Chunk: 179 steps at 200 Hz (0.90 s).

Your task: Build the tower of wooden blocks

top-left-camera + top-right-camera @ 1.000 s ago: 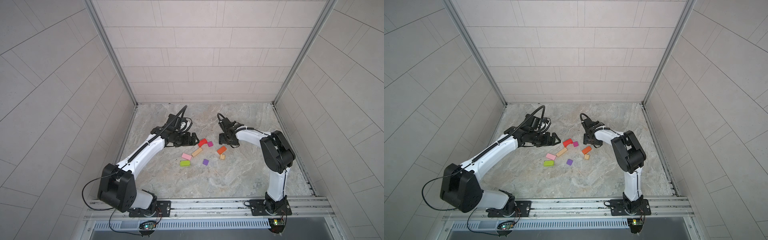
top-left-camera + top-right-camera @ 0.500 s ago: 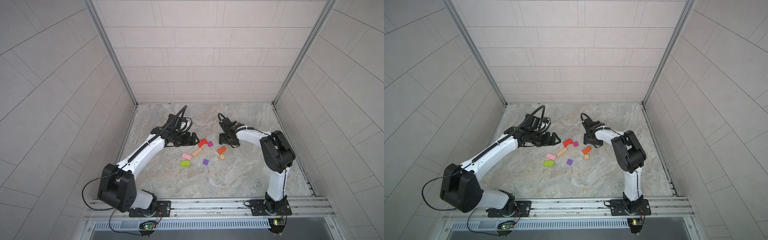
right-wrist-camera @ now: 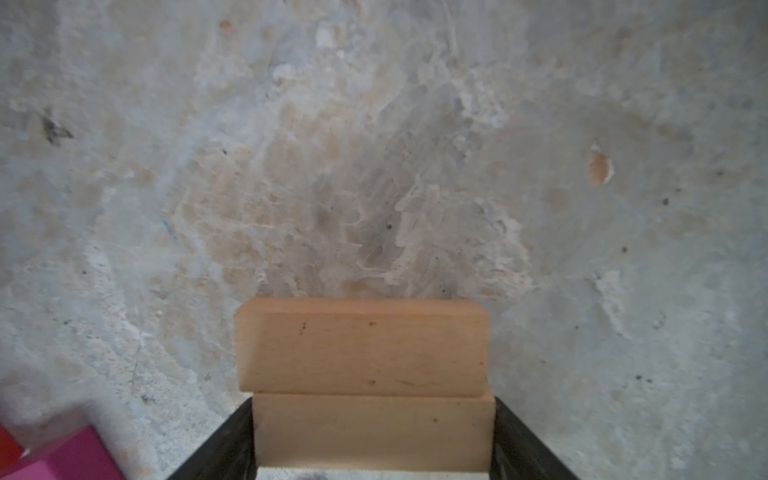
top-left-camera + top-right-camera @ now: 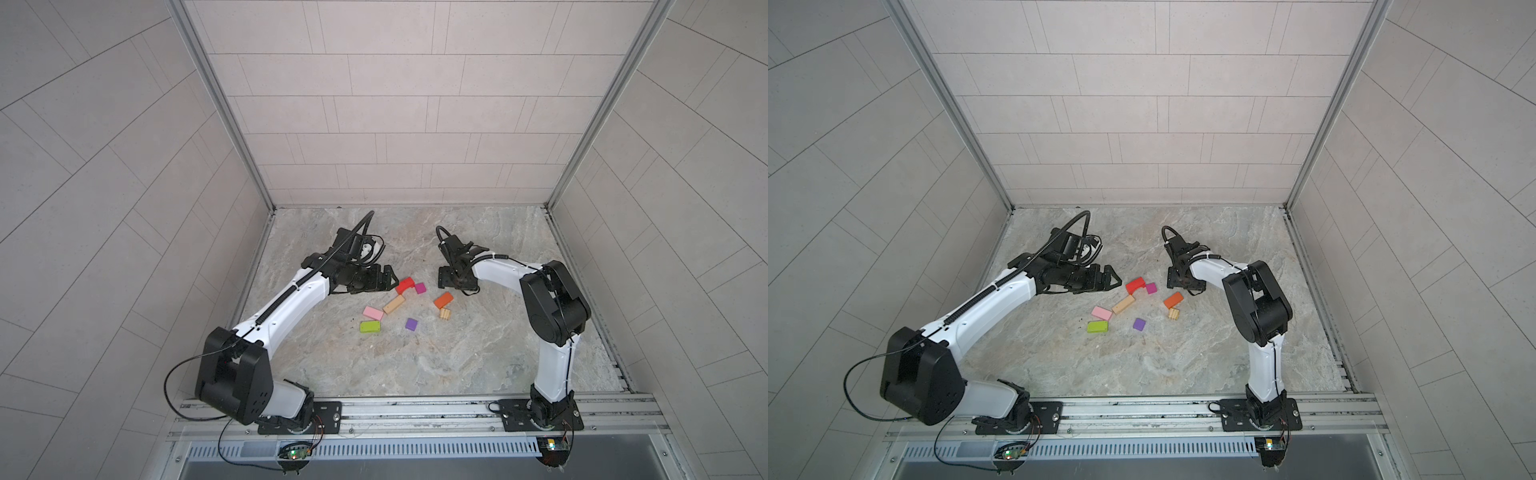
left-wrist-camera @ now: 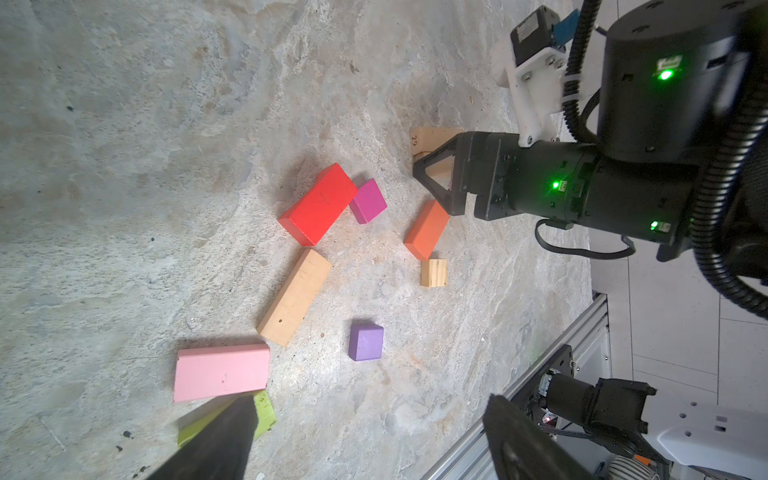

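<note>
Wood block tower pieces lay loose on the marbled tabletop [image 4: 419, 365], between my two arms. Farthest left, my left fingers [image 4: 1109, 279] hung spread wide and empty just beside the red arch [image 4: 405, 285], gripping nothing. Toward the front of the cluster sat the lime green rectangle [image 4: 370, 327], with the pink rectangle [image 4: 372, 312] just behind it, the two close but apart. A long tan bar [image 4: 394, 304] slanted from the pink one up toward the red arch. The magenta cube [image 4: 420, 287] sat tight against the arch's right end, and the purple cube [image 4: 411, 324] stood alone nearer the front. Next came the orange rectangle [image 4: 443, 299], with a small tan block [image 4: 444, 314] just beside its near end. On the right, my right fingers [image 3: 519, 453] reached down to the tabletop behind the orange rectangle and pressed against both ends of a held tan bar [image 3: 374, 432]. A second tan bar [image 3: 361, 345] touched it along one long edge. Whether that one lay beneath or beside it, I could not tell.
</note>
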Tool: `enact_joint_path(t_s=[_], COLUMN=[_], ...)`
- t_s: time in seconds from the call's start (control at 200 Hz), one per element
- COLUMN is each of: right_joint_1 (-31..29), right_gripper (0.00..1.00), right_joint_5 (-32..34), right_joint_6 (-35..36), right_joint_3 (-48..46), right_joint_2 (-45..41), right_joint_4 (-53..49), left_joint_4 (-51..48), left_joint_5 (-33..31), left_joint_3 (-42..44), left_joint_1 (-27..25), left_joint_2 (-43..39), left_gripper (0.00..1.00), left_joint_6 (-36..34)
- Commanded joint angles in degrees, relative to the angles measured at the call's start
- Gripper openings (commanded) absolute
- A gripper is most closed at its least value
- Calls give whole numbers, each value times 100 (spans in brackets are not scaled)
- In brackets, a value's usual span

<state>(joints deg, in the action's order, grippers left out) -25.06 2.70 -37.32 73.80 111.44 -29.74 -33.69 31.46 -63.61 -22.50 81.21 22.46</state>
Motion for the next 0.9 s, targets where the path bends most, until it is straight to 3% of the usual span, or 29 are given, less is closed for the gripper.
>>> enact_joint_path(t_s=[0.0, 0.891], right_joint_1=[3, -69], right_gripper=[81, 81], right_joint_5=[-24, 39], right_joint_6=[-58, 89], right_joint_3=[-65, 25], right_joint_2=[181, 212], right_joint_4=[-74, -105], left_joint_4=[15, 3], left_joint_5=[22, 14], left_joint_3=[51, 51], left_joint_1=[35, 53], left_joint_2=[-51, -29], left_gripper=[92, 92], left_joint_6=[4, 4])
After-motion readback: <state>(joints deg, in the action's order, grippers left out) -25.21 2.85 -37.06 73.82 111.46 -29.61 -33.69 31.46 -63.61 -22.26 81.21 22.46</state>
